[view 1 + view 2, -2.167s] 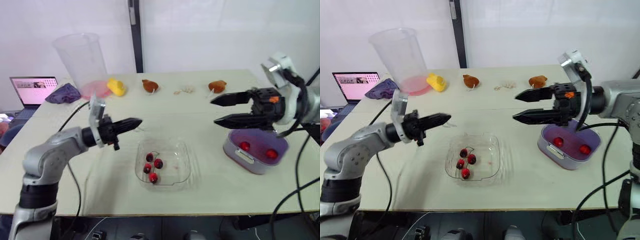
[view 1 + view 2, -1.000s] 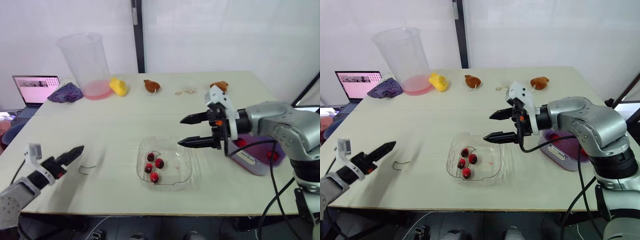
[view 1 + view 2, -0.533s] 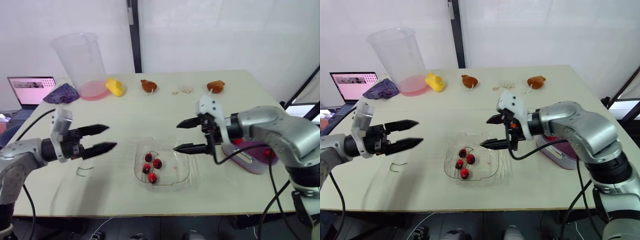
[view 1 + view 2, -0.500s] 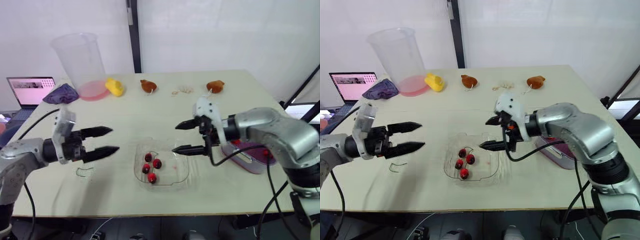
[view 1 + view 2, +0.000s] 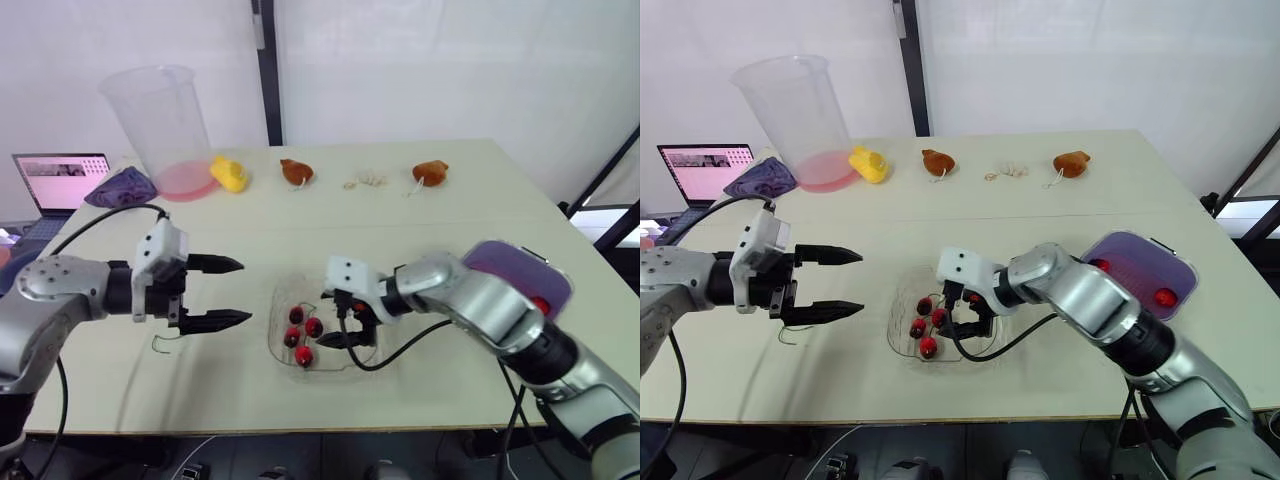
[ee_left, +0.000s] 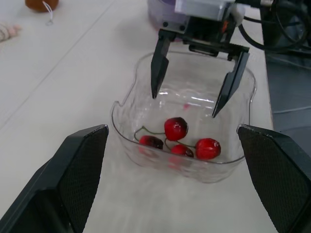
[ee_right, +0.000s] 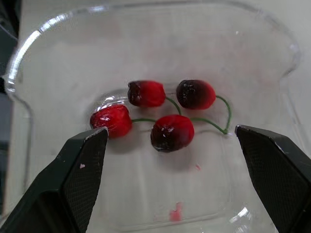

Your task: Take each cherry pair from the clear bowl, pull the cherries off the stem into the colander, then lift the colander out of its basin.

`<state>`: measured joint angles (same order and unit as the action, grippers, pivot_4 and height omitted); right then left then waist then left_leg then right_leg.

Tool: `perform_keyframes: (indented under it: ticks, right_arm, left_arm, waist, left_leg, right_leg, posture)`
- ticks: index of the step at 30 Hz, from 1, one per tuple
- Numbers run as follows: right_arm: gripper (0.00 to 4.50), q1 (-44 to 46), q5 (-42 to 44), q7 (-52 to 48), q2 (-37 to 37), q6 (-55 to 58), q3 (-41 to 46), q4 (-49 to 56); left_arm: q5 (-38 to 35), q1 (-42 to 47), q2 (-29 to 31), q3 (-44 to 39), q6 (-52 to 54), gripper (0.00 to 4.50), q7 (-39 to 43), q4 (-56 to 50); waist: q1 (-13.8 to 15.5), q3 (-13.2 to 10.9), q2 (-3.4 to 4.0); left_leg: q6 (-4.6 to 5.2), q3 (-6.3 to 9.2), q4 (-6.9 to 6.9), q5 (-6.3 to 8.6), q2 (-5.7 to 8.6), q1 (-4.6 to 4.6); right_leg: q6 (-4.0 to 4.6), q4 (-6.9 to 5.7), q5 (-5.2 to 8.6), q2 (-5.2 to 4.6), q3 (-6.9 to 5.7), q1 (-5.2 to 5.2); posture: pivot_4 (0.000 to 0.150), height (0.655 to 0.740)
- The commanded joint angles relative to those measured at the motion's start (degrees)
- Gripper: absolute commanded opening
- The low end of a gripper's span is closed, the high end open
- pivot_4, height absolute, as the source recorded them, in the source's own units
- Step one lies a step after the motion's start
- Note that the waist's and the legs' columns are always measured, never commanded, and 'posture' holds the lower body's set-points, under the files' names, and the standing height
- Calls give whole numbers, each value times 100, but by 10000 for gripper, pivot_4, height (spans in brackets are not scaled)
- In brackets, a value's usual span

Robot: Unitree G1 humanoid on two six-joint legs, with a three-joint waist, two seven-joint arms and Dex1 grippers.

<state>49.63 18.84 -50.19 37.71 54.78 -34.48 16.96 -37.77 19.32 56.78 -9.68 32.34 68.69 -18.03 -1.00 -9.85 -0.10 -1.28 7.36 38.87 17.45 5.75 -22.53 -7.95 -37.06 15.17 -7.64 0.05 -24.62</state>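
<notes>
Red cherries lie in the clear bowl, just ahead of spread right fingers.

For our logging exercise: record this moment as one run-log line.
right gripper: open, above cherries in clear bowl | left gripper: open, beside bowl | cherries: four, stems attached | colander: two cherries inside

The right arm reaches forward and bends inward, and the right gripper tilts downward with its two fingers spread wide. The left gripper is held level, fingers parted, pointing toward the right gripper, well apart from it.
</notes>
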Motion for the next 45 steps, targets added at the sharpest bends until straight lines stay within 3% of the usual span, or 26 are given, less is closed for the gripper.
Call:
perform_keyframes:
  ticks: [1,3,19,22,25,38,41,45]
  right_arm:
    - [32145,190,-383,-11,-195,-219,-138,-221]
    - [23166,249,-645,-8,-250,-355,-275,-365]
    - [23166,176,-1165,-417,-500,-292,-374,-447]
    - [15754,168,-1190,-468,-540,-285,-359,-455]
    - [1151,207,-1247,-456,-562,-310,-305,-436]
    - [1151,182,-889,-797,-144,-60,390,274]
    - [10455,231,-961,-801,-147,32,196,234]
    - [29127,334,-1218,-852,-109,-86,-181,50]
  left_arm:
    - [146,-49,97,-44,-120,45000,24,-38]
    - [153,-75,89,-73,-102,45000,15,-44]
    - [125,-67,11,-13,21,45000,-31,-90]
    - [164,-44,-19,26,-6,45000,-29,-47]
    - [190,-25,-48,44,-15,45000,-33,-17]
    - [62,262,-373,72,115,45000,-174,206]
    - [95,282,-406,129,88,45000,-160,230]
    - [88,320,-431,174,81,45000,-155,239]
  waist:
    - [1,-1,1]
    - [17,-1,1]
    - [8,-1,1]
    - [4,-1,1]
    - [9,-1,1]
    - [12,-1,0]
    - [0,-1,0]
    - [2,-1,0]
  left_leg:
    - [0,0,0,0,1,0]
    - [0,0,1,0,1,0]
    - [0,3,2,0,2,0]
    - [0,3,2,0,2,0]
    - [0,3,2,0,2,0]
    - [0,4,3,0,3,0]
    - [0,4,2,0,3,0]
    - [0,4,2,0,3,0]
  right_leg:
    - [0,-1,0,-1,0,0]
    - [0,-1,0,0,0,0]
    - [0,-3,0,0,0,1]
    - [0,-3,0,0,0,1]
    - [0,-3,0,0,0,1]
    - [0,-4,0,0,-1,2]
    - [0,-3,0,0,-1,1]
    - [0,-3,0,0,-1,1]
  posture:
    - [1500,7400]
    - [1500,7400]
    - [1500,7400]
    - [1500,7400]
    - [1500,7400]
    - [1500,7400]
    - [1500,7400]
    - [1500,7400]
